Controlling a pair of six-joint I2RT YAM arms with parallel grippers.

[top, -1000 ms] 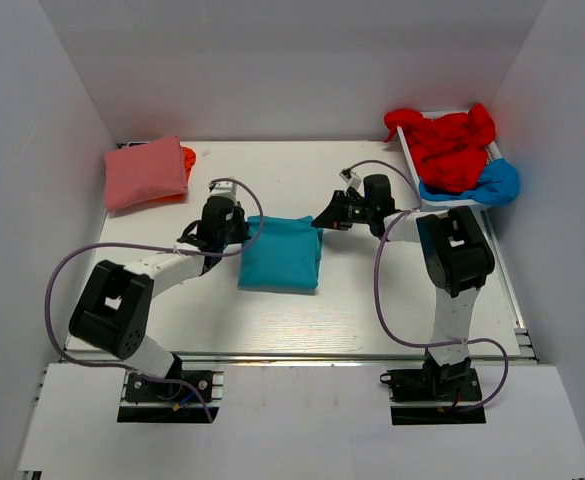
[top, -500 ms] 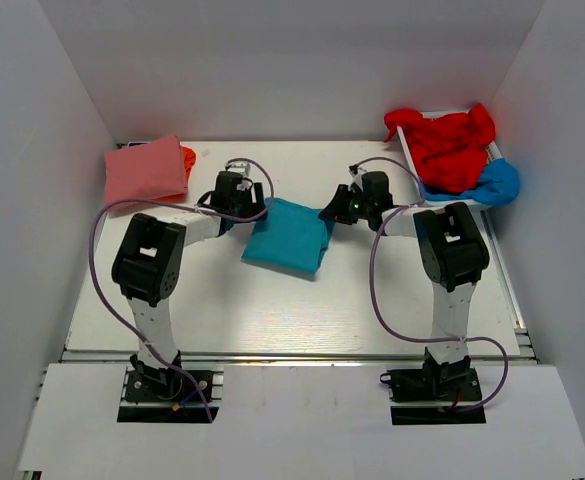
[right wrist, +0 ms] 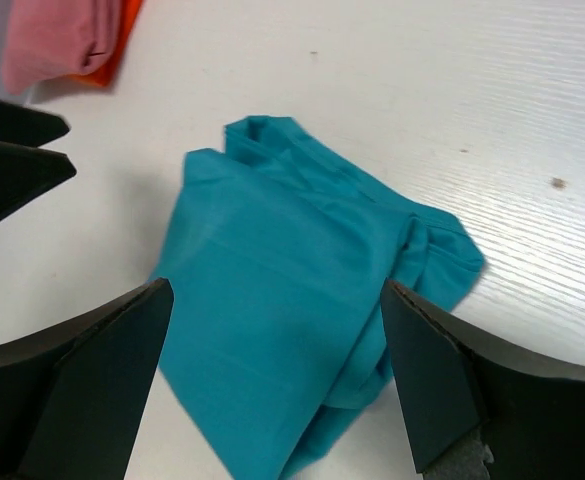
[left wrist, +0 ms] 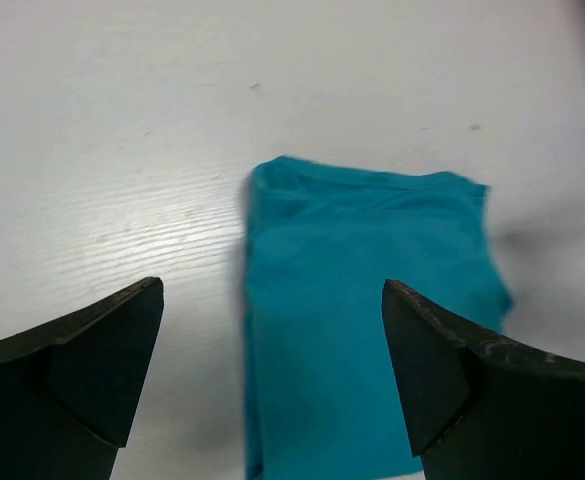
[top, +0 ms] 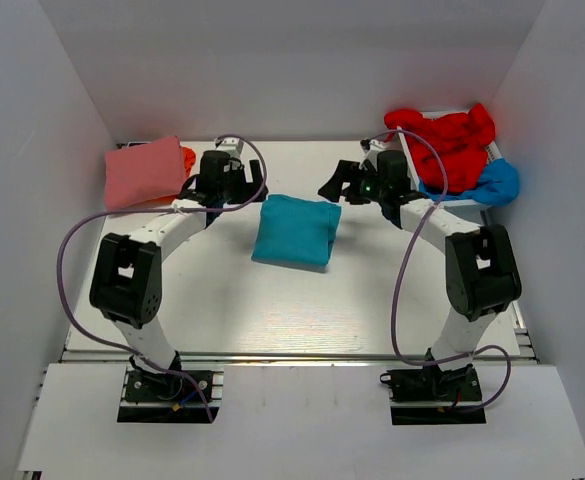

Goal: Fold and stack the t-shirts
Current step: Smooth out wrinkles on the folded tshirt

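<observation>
1. Two grippers hang open over the far half of the white worktop [top: 272,310], and neither holds anything. The left gripper [top: 255,184] is towards the left edge and the right gripper [top: 332,187] towards the right edge, and they face each other across a gap.
2. The teal t-shirt [top: 295,230] lies flat on the worktop, folded into a rough rectangle. It is about midway between the left and right edges and somewhat closer to the far edge than to the near one. Seen from above, it sits between the two grippers, a little towards the near edge, and touches neither.
3. In the left wrist view the two dark fingers [left wrist: 92,350] are spread wide. The teal cloth shows between them, partly hidden by the right one, and its outline is slightly blurred.
4. In the right wrist view the fingers [right wrist: 102,360] are spread just as wide. The folded cloth below them has layered edges at one corner and a bunched, looser fold at the opposite end.
5. At the far left corner a folded pink t-shirt [top: 145,172] rests on an orange t-shirt [top: 187,157]. Only a strip of the orange one peeks out, on the side towards the right edge.
6. At the far right corner a white tray [top: 410,152] holds a crumpled red pile [top: 450,140]. How many shirts are in it cannot be told. A bright blue t-shirt [top: 497,182] spills over the tray's nearer end.
</observation>
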